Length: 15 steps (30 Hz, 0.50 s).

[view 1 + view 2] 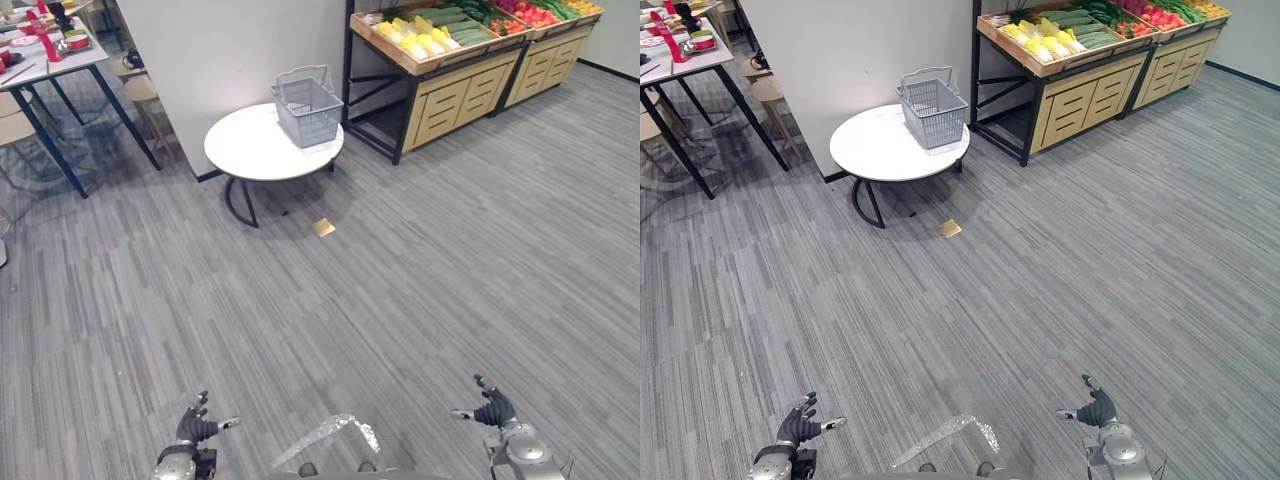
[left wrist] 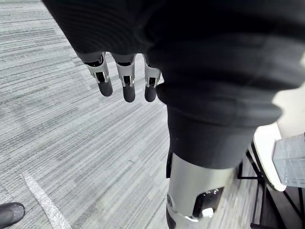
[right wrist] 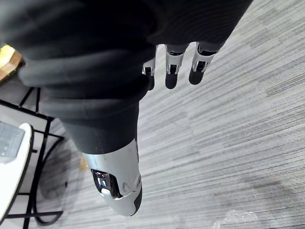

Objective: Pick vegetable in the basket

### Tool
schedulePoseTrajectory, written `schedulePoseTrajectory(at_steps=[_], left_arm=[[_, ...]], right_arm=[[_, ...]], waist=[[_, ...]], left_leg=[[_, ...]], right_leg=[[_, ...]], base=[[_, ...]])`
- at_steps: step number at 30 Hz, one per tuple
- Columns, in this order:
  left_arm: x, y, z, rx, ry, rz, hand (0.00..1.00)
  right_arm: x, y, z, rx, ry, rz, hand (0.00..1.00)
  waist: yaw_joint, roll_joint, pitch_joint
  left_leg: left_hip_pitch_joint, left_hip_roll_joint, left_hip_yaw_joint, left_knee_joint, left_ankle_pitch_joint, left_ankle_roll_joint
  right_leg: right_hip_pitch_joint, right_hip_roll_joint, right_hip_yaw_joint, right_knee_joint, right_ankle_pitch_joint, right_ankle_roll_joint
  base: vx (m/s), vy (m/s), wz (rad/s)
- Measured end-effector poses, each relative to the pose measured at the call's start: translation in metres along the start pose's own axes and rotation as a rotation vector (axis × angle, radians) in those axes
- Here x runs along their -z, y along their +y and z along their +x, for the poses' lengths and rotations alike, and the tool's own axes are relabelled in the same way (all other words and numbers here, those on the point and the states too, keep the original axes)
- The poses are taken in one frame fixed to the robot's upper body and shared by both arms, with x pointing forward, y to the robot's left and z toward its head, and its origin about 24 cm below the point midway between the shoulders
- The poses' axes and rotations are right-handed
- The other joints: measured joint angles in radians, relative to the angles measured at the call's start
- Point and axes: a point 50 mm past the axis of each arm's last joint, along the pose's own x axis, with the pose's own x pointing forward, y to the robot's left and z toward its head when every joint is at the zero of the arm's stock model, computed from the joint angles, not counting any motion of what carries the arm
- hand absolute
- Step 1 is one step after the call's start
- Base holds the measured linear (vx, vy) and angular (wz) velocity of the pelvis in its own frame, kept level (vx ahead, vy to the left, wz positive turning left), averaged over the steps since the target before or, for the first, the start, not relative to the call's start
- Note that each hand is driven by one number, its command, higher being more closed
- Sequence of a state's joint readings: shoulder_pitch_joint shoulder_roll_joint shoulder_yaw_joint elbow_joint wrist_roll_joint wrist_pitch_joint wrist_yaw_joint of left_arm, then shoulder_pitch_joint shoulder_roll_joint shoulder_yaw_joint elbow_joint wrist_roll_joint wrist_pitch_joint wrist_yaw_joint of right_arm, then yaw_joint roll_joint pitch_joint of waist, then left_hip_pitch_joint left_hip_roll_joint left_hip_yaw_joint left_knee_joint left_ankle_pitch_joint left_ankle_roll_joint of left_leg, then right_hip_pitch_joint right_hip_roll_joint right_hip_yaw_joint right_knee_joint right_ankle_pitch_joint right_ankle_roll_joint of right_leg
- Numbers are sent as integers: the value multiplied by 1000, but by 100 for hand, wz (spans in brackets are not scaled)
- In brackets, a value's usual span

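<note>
The left hand [image 1: 193,427] sits at the lower left and the right hand [image 1: 494,408] at the lower right, both low over the floor [image 1: 400,300]. Their fingers [image 2: 126,78] are loose and apart, holding nothing. The vegetables [image 1: 440,30] lie on a shelf [image 1: 455,95] at the upper right. The basket [image 1: 307,108] stands on the round table [image 1: 250,155], top middle.

The basket [image 1: 307,110] is grey with a criss-cross mesh. The counter [image 1: 250,152] is white with black legs. The floor [image 1: 450,260] is grey with thin stripes. The shelf [image 1: 460,95] is light brown wood. The vegetables [image 1: 420,40] are yellow, green and red.
</note>
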<state>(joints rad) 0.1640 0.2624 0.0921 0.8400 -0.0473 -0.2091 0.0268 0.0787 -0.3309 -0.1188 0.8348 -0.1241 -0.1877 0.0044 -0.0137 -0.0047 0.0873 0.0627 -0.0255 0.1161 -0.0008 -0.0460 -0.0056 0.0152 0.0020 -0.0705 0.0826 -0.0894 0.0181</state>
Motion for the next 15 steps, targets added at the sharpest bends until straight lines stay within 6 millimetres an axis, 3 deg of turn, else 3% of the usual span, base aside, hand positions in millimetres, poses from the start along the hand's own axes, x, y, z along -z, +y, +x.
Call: schedulePoseTrajectory(at_steps=[7, 15], left_arm=[[-23, -1, 1, -10, -117, -13, 0], [-24, -10, 0, -6, -122, -84, 0]], right_arm=[[-12, -4, 0, 35, -59, 90, 0], [-9, 9, -1, 21, -49, 164, 0]], waist=[[-1, 3, -2], [-2, 6, -4]], left_leg=[[-1, -1, -2, 0, 0, 0], [-3, -1, -2, 1, 0, 0]], right_leg=[[14, 0, -5, -18, 1, 1], [12, 0, -5, -17, 2, 3]], base=[[55, 1, 0], [4, 0, 0]])
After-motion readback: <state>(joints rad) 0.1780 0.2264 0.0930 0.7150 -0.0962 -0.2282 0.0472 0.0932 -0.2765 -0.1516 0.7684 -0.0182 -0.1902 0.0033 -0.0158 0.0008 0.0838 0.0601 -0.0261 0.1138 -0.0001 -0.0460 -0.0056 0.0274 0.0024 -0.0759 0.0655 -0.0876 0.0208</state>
